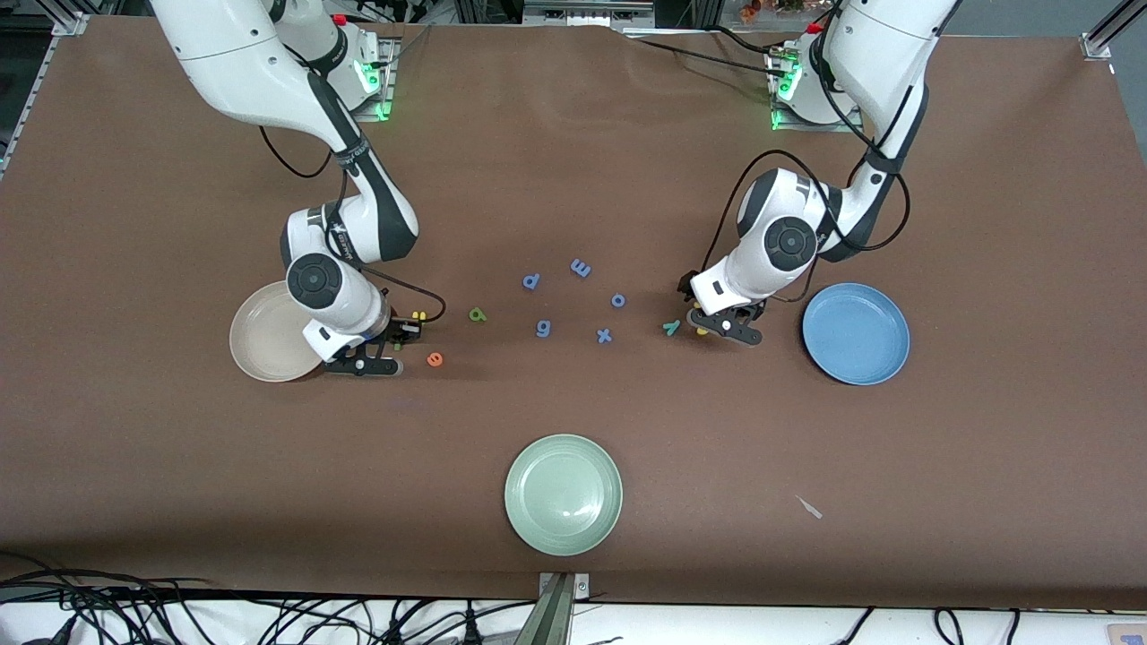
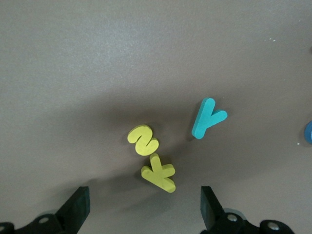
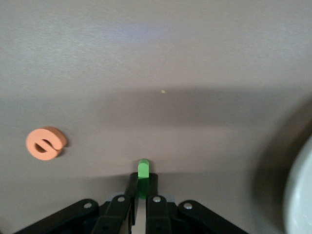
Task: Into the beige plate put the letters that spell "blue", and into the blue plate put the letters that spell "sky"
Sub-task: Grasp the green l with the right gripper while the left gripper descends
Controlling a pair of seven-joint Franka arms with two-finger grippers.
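Observation:
My right gripper (image 1: 395,344) (image 3: 143,179) is low beside the beige plate (image 1: 260,345) (image 3: 303,195), shut on the green bar-like "l" (image 3: 143,168). The orange "e" (image 1: 435,359) (image 3: 45,143), the yellow "u" (image 1: 418,315) and the green "b" (image 1: 478,314) lie close by on the table. My left gripper (image 1: 710,327) (image 2: 145,207) hangs open over the yellow "s" (image 2: 143,140) and yellow "k" (image 2: 158,172), touching neither. The teal "y" (image 1: 670,328) (image 2: 207,118) lies beside them. The blue plate (image 1: 856,333) sits at the left arm's end and is empty.
Blue letters p (image 1: 531,281), m (image 1: 581,267), o (image 1: 618,300), g (image 1: 543,329) and x (image 1: 604,336) are scattered mid-table between the two grippers. A pale green plate (image 1: 563,494) sits nearer the front camera. A small scrap (image 1: 809,507) lies near it.

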